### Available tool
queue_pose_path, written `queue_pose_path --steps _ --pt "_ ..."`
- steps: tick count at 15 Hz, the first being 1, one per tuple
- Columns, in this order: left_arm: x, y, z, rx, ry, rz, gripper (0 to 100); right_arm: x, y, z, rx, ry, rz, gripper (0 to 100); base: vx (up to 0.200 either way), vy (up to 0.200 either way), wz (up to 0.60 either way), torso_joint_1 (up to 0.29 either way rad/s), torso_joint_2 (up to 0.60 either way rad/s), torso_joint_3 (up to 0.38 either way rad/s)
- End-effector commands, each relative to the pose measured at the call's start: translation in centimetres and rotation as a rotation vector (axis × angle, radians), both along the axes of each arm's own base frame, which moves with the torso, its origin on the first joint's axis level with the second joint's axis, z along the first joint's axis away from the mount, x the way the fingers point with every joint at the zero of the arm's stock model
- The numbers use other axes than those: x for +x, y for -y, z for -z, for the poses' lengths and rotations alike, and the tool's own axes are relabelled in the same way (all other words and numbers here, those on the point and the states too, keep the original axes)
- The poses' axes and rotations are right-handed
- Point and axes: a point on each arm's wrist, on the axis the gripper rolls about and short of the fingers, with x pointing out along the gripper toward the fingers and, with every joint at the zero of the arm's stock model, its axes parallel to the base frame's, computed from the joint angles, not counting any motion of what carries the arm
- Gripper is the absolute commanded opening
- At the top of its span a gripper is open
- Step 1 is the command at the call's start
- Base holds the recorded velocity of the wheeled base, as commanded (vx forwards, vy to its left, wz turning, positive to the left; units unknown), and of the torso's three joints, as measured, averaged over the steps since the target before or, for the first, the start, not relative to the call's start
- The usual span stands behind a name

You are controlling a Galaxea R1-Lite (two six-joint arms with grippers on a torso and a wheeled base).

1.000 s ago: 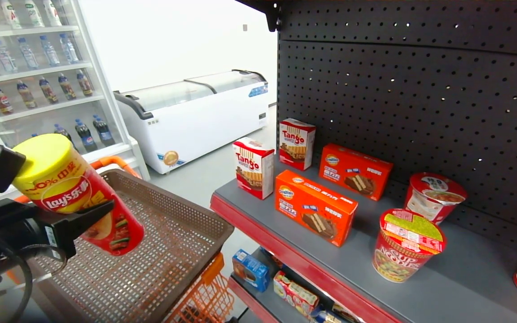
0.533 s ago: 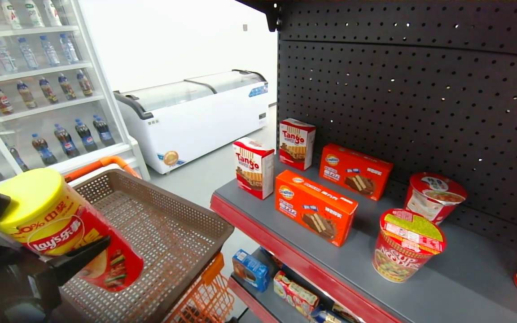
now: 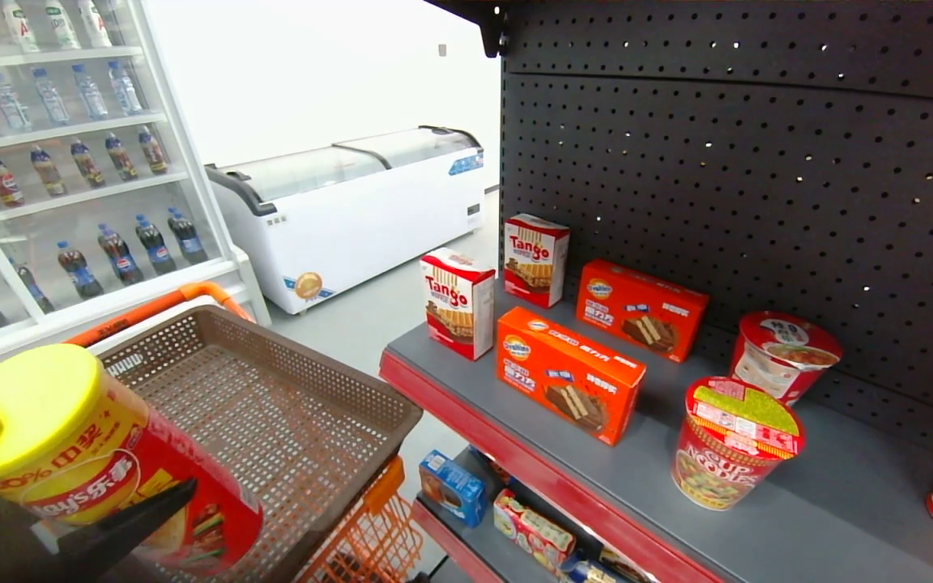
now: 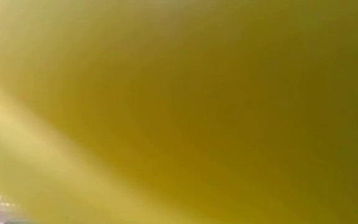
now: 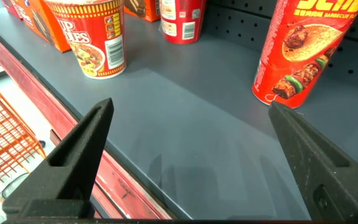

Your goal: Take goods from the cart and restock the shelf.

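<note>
L gripper (image 3: 70,457), low and well off the shelf's (image 3: 839,502) left end, is clamped on a tilted chips can (image 3: 199,518), one black finger (image 3: 126,518) across its front, yellow lid twd the wrist. R gripper (image 5: 191,162) hangs just above the shelf deck, nr its red front edge, jaws spread wide, nothing between them.

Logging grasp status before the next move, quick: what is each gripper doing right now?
Left gripper: shut on the chips can.
Right gripper: open, holding nothing, above the shelf.
</note>
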Motion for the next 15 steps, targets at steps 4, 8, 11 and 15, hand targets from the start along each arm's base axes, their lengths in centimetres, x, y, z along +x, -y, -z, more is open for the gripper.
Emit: queue_pose_path --steps 4,8,11,15 --pt "-2.4 -0.2 0.1 -0.006 -0.007 0.02 0 0.0 0.0 0.0 -0.001 0.0 0.0 100 0.0 0.0 -0.45 -0.002 0.0 0.002" --pt "-2.5 -0.2 0.4 -0.004 -0.021 0.02 0 0.0 0.0 0.0 -0.001 0.001 0.0 100 0.0 0.0 -0.6 0.006 0.0 0.004" --pt "-2.7 -0.2 0.8 -0.004 -0.029 0.026 0 0.0 0.0 0.0 -0.001 0.001 0.0 100 0.0 0.0 -0.6 0.001 0.0 0.006" --pt "-4.2 0.3 0.1 -0.052 -0.052 0.215 0 0.0 0.0 0.0 -0.001 0.0 0.0 100 0.0 0.0 -0.45 0.001 0.0 0.002"
